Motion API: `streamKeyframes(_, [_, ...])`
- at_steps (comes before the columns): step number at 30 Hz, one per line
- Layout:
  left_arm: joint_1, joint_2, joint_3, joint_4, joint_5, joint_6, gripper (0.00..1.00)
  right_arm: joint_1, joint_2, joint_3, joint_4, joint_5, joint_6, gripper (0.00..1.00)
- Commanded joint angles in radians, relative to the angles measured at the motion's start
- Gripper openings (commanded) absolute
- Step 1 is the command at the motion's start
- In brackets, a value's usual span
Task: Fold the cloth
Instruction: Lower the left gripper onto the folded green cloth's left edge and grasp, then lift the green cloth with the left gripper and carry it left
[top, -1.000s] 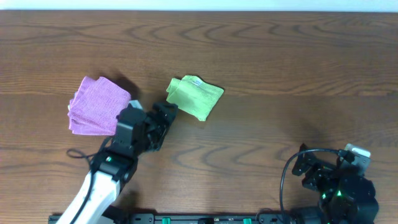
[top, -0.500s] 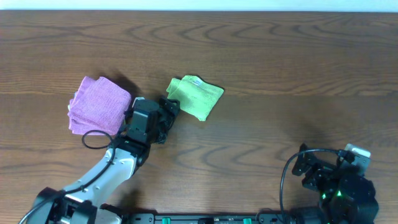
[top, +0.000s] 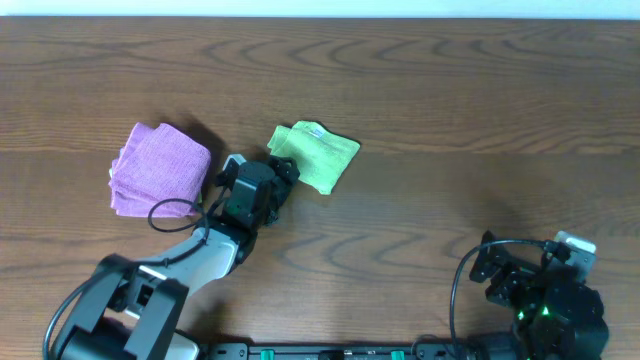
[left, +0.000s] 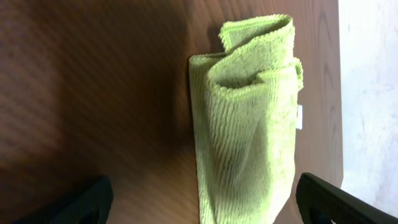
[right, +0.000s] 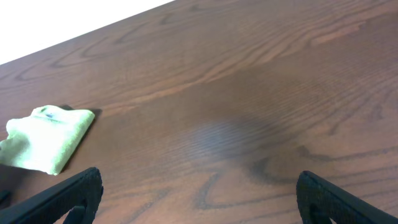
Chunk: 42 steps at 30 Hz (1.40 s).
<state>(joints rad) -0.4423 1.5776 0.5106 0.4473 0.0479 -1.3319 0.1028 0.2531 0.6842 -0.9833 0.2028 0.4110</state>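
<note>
**Left tool crept up to the cloth, jaws spread wide**
In the last second the left tool (top: 283, 172) reached the near edge of the cloth (top: 315, 152), which lay unmoved and loosely doubled on the bench (top: 450, 100). I'd say a grasp was imminent. The right tool (top: 497, 268) sat open, well apart.

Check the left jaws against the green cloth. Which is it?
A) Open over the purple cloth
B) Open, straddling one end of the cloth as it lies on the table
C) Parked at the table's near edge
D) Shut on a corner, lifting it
B: in the left wrist view the left jaws stand wide apart on either side of one end of the cloth, which lies on the table, not gripped.
</note>
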Motion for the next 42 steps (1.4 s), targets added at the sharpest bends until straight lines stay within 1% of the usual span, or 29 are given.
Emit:
streamKeyframes(1, [-0.003, 0.042, 0.028, 0.024, -0.022, -0.004, 0.95, -0.007, -0.005, -0.001, -0.001, 0.01, 0.014, 0.99])
streamKeyframes(13, [-0.003, 0.186, 0.168, 0.028, -0.005, -0.003, 0.95, -0.007, -0.005, -0.001, -0.001, 0.01, 0.014, 0.99])
streamKeyframes(23, [-0.003, 0.29, 0.207, 0.029, -0.001, -0.008, 0.95, -0.007, -0.005, -0.001, -0.001, 0.01, 0.014, 0.99])
streamKeyframes(24, [-0.003, 0.298, 0.21, 0.029, 0.002, -0.008, 0.96, -0.007, -0.005, -0.001, -0.001, 0.01, 0.014, 0.99])
streamKeyframes(25, [-0.003, 0.306, 0.214, 0.029, 0.005, -0.008, 0.99, -0.007, -0.005, -0.001, -0.001, 0.01, 0.014, 0.99])
streamKeyframes(26, [-0.003, 0.31, 0.215, 0.029, 0.005, -0.008, 0.93, -0.007, -0.005, -0.001, -0.001, 0.01, 0.014, 0.99])
streamKeyframes(28, [-0.003, 0.313, 0.215, 0.029, 0.004, -0.008, 0.83, -0.007, -0.005, -0.001, -0.001, 0.01, 0.014, 0.99])
streamKeyframes(30, [-0.003, 0.313, 0.215, 0.029, 0.002, -0.007, 0.76, -0.007, -0.005, -0.001, -0.001, 0.01, 0.014, 0.99])
streamKeyframes(32, [-0.003, 0.313, 0.215, 0.029, 0.0, -0.007, 0.69, -0.007, -0.005, -0.001, -0.001, 0.01, 0.014, 0.99])
streamKeyframes(35, [-0.003, 0.313, 0.215, 0.028, 0.0, 0.002, 0.63, -0.007, -0.005, -0.001, -0.001, 0.01, 0.014, 0.99])
streamKeyframes(39, [-0.003, 0.313, 0.215, 0.028, 0.004, 0.037, 0.48, -0.007, -0.005, -0.001, -0.001, 0.01, 0.014, 0.99])
streamKeyframes(42, [-0.003, 0.313, 0.215, 0.028, 0.012, 0.07, 0.25, -0.007, -0.005, -0.001, -0.001, 0.01, 0.014, 0.99])
